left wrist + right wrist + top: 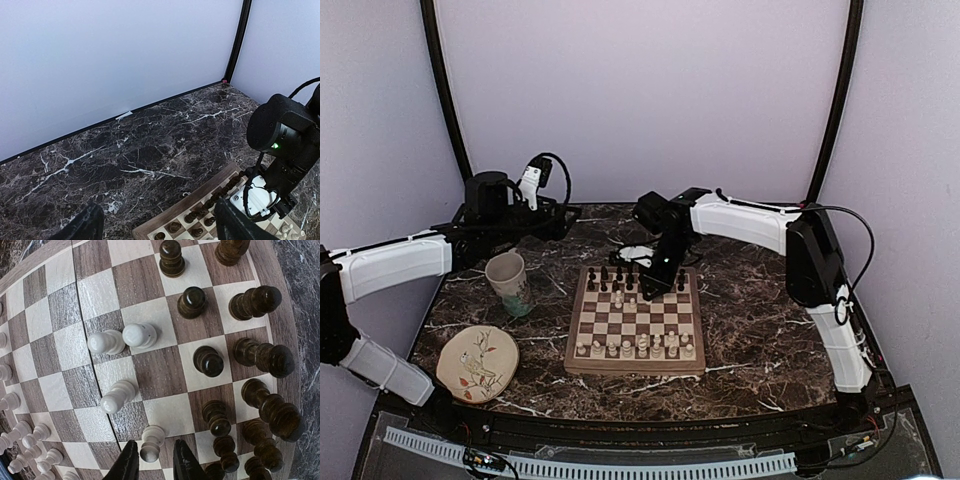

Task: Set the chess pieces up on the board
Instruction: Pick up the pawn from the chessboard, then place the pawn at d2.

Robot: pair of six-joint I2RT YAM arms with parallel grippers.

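The board point(582, 345) lies in the middle of the table. Dark pieces point(605, 275) stand along its far rows and cream pieces point(640, 347) along its near rows. My right gripper point(653, 285) reaches down over the far half. In the right wrist view it point(156, 466) is open, with its fingertips point(129, 464) on either side of a cream pawn point(151, 441) and small gaps between them. More cream pieces point(118, 396) stand mid-board, beside the dark pieces point(208, 361). My left gripper point(556, 222) is open and empty above the far left table point(157, 229).
A pale mug point(507, 277) stands left of the board. A round beige bird-patterned plate point(477, 362) lies at the near left. The right arm's wrist point(282, 135) fills the right of the left wrist view. Dark marble table point(750, 330) surrounds the board.
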